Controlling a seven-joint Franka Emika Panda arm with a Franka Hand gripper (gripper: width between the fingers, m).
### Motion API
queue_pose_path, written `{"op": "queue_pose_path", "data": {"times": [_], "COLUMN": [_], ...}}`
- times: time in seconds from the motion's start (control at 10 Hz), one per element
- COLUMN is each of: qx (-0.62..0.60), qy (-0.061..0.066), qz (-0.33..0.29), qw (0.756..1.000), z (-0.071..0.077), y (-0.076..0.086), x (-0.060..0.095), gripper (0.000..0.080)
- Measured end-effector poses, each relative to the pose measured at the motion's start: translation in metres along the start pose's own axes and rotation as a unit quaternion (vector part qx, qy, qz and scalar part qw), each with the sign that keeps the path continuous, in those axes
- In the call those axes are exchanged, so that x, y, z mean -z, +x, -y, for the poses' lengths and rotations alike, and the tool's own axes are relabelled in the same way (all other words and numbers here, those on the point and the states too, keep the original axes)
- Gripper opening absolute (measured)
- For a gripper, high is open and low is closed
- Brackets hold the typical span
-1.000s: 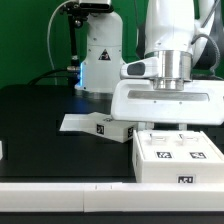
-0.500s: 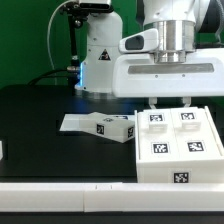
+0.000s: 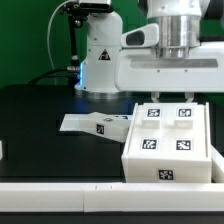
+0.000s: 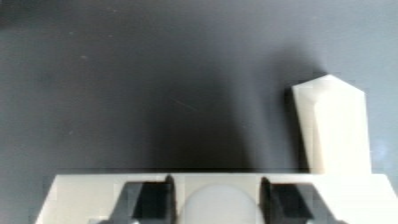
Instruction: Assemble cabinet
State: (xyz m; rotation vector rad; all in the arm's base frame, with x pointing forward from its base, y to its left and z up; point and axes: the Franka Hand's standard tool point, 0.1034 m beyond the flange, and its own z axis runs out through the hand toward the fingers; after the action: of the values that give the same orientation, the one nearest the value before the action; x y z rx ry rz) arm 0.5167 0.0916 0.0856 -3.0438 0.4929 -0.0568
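The large white cabinet box (image 3: 168,148), with several black-and-white tags on its upper face, is at the front of the exterior view's right, tilted with its tagged face toward the camera. My gripper (image 3: 168,100) comes down on the box's far edge and is shut on it. In the wrist view my gripper (image 4: 215,197) has its dark fingers (image 4: 146,200) on either side of a white rounded part of the box (image 4: 89,190). A smaller white tagged cabinet part (image 3: 100,124) lies on the black table beside the box, on the exterior view's left; it may be the white piece in the wrist view (image 4: 331,125).
The white domed robot base (image 3: 100,55) stands at the back. A small white object (image 3: 2,150) sits at the exterior view's left edge. A white strip (image 3: 60,185) runs along the table's front edge.
The cabinet box has tipped up and risen with my gripper: its tagged face was nearly flat one second ago and now faces the camera. The smaller part has not moved.
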Motion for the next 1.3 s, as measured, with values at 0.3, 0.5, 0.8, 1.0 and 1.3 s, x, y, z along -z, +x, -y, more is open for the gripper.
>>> {"op": "queue_pose_path", "data": {"times": [0.3, 0.5, 0.8, 1.0, 1.3], "qx": [0.001, 0.029, 0.077, 0.071, 0.121], "qy": [-0.001, -0.008, -0.019, -0.030, -0.049], "qz": [0.006, 0.034, 0.118, 0.180, 0.309], "qw": [1.000, 0.999, 0.990, 0.981, 0.942], "z": [-0.005, -0.010, -0.019, -0.025, -0.038], "y": [-0.001, 0.002, 0.009, 0.004, 0.008], "x": [-0.003, 0.007, 0.023, 0.021, 0.040], "gripper": [0.0220, 0.0220, 0.0220, 0.0220, 0.0220]}}
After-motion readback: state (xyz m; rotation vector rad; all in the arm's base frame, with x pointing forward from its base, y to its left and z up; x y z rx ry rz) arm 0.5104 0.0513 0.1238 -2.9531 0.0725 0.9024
